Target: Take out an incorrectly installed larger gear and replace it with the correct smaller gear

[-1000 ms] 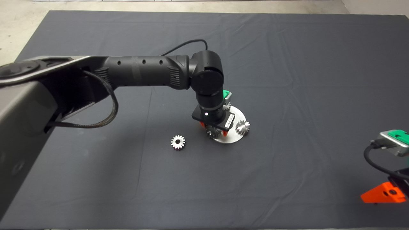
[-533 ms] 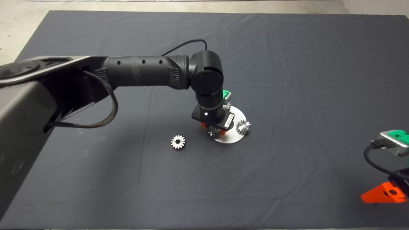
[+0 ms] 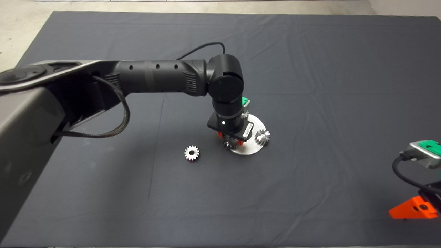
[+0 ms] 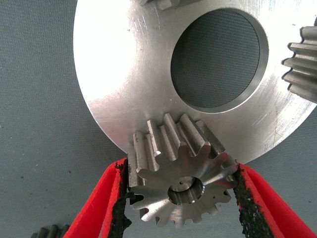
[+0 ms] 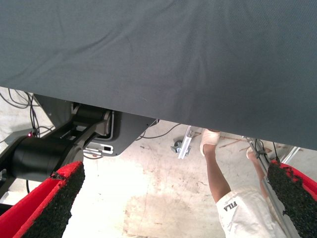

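My left gripper (image 3: 230,139) reaches down over the near-left edge of the round metal plate (image 3: 253,147). It is shut on the larger gear (image 3: 227,143). In the left wrist view both black pads (image 4: 121,198) press on the teeth of the larger gear (image 4: 181,178), which stands at the rim of the plate (image 4: 124,74). The smaller gear (image 3: 192,153) lies flat on the mat, left of the plate and apart from it. My right gripper (image 3: 413,209) is parked at the lower right edge, open and holding nothing (image 5: 173,208).
Another small gear (image 3: 262,137) stands on the plate's right side, and a third one (image 3: 245,114) shows partly behind the wrist. The plate has a large round hole (image 4: 215,57). A person's leg (image 5: 218,183) shows on the floor beyond the mat in the right wrist view.
The left gripper's red fingers have drawn in around the larger gear, and the arm has shifted slightly. The gears and the right arm have not moved.
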You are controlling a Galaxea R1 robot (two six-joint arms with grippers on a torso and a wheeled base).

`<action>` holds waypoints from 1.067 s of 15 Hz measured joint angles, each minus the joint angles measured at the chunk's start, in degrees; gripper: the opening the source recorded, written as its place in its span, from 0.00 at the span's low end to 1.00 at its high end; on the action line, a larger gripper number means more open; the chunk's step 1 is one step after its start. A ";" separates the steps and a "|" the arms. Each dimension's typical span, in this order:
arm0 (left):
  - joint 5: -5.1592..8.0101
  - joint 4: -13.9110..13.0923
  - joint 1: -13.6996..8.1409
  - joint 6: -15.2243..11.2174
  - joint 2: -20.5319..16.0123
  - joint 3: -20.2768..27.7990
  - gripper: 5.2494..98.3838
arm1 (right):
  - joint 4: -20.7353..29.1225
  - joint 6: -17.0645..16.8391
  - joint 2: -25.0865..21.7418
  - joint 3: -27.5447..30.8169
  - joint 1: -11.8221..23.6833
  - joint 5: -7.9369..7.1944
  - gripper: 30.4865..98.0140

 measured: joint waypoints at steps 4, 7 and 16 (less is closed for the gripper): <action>0.30 0.63 0.02 0.06 0.02 0.51 0.43 | 0.00 0.00 -0.23 0.00 0.00 0.02 1.00; 0.54 0.63 0.00 0.35 0.02 0.51 0.43 | 0.00 0.00 -0.63 0.00 0.00 0.00 1.00; 1.08 0.49 -0.20 0.46 0.00 0.51 0.40 | 0.00 0.00 -0.65 0.00 0.00 0.00 1.00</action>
